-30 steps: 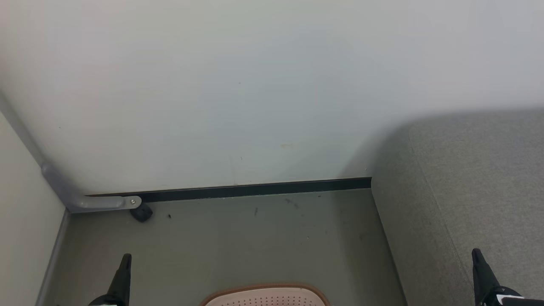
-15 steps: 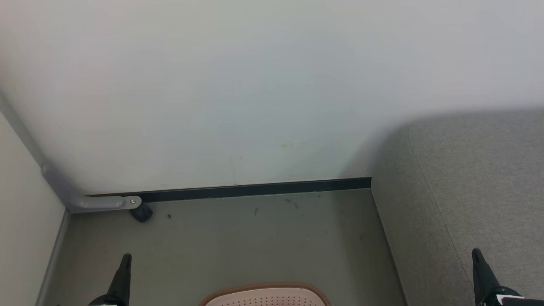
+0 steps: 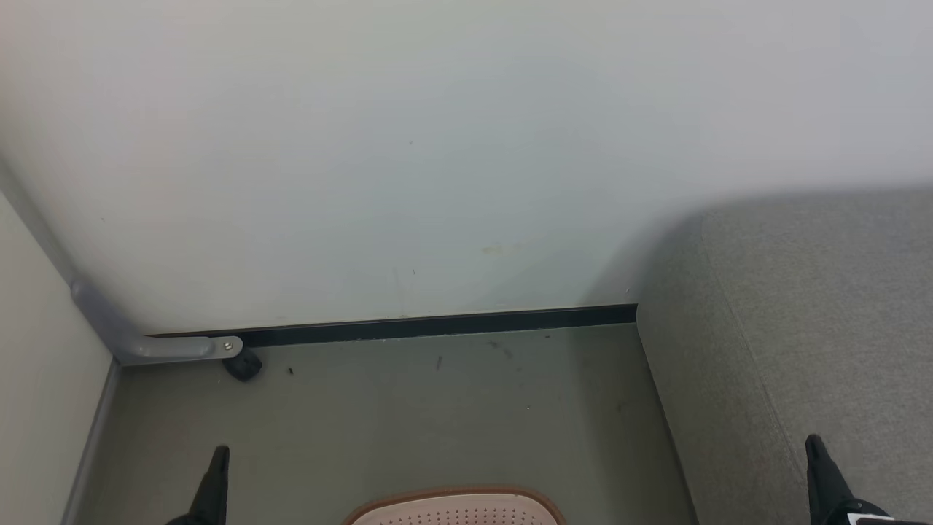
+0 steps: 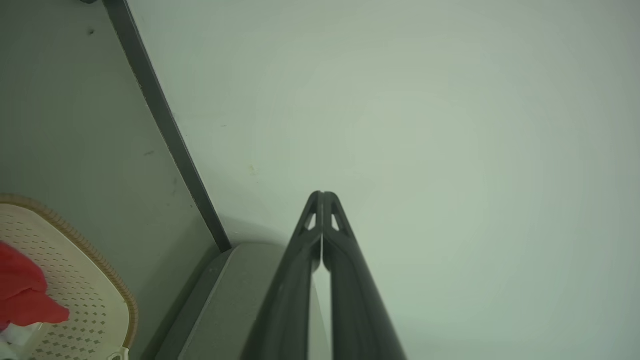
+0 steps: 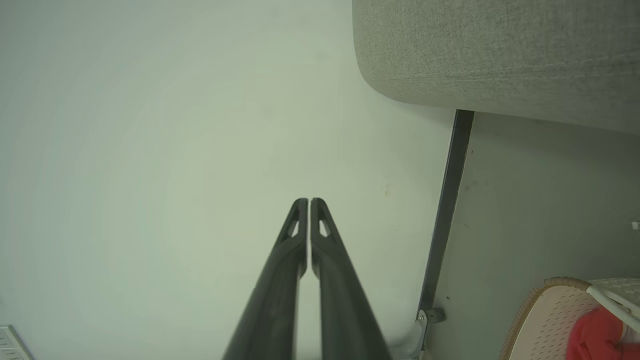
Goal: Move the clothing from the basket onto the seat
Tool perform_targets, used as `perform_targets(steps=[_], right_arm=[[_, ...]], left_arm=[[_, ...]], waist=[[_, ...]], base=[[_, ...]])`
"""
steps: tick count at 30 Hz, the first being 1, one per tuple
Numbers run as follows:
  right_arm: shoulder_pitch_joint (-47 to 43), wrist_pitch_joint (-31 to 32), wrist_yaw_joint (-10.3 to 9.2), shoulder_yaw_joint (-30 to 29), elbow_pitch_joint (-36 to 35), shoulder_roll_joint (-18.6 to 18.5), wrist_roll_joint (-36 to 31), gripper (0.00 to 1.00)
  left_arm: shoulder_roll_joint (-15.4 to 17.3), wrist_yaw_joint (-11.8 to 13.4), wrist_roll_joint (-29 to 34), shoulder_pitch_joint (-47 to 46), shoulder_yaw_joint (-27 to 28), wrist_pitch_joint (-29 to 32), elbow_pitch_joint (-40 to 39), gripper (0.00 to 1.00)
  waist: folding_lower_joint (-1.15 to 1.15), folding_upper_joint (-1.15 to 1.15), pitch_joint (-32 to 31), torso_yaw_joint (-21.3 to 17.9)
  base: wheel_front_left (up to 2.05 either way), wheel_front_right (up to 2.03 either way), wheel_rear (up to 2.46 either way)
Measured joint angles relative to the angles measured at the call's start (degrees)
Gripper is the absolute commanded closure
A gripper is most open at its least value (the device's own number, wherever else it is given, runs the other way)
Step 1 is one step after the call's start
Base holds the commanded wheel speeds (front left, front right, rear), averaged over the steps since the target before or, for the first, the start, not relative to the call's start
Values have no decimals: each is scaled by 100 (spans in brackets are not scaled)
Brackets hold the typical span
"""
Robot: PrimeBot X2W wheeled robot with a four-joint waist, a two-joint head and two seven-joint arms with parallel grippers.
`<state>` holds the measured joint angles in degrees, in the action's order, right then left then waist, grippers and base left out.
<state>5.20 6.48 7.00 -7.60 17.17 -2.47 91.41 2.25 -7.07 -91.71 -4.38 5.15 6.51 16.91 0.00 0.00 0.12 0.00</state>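
Note:
The cream basket (image 3: 455, 507) with its brown rim peeks in at the bottom middle of the head view, on the floor. Red clothing (image 4: 25, 295) lies inside the basket (image 4: 90, 280) in the left wrist view, and the clothing (image 5: 597, 332) shows again in the basket (image 5: 545, 320) in the right wrist view. The grey seat (image 3: 802, 328) fills the right side. My left gripper (image 3: 219, 456) rises at the lower left, left of the basket; its fingers (image 4: 322, 197) are pressed together, holding nothing. My right gripper (image 3: 813, 445) stands over the seat, its fingers (image 5: 305, 202) also shut and empty.
A pale wall with a dark skirting strip (image 3: 437, 324) runs behind the floor. A grey bracket with a small black wheel (image 3: 242, 363) sits in the left corner. A second pale panel (image 3: 44, 364) bounds the left side. The seat's end (image 5: 475, 50) meets the wall.
Both gripper tips have dropped slightly in the head view. The basket, seat and wall stand as before.

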Motion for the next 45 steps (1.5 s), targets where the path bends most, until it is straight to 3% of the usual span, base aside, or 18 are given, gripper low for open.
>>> perform_targets(steps=[1,2,3,25,33,45], right_arm=[[-25,-1,-2,4,47,12,0,100],[-68,-1,-2,10,104,31,0,100],[-125,-1,-2,16,165,48,-1,0],[-99,-413,-3,336,-45,41,-197,0],[-75,-606,-3,615,-64,-145,-816,0],[51,-862,-21,978,-99,-357,-1703,0]], left_arm=[[-12,1,0,31,-5,0,53,100],[-32,1,0,82,-11,0,116,100],[-51,1,0,146,-15,0,166,0],[-19,3,93,213,-113,-316,-2,0],[140,2,506,194,-278,-522,-98,0],[447,2,1667,120,-621,-848,-166,0]], waist=[[0,0,0,0],[0,0,1,0],[0,0,1,-1],[0,0,19,2],[0,0,28,1],[0,0,28,2]], base=[[0,0,0],[0,0,0],[0,0,0],[0,0,0],[0,0,0],[0,0,0]])
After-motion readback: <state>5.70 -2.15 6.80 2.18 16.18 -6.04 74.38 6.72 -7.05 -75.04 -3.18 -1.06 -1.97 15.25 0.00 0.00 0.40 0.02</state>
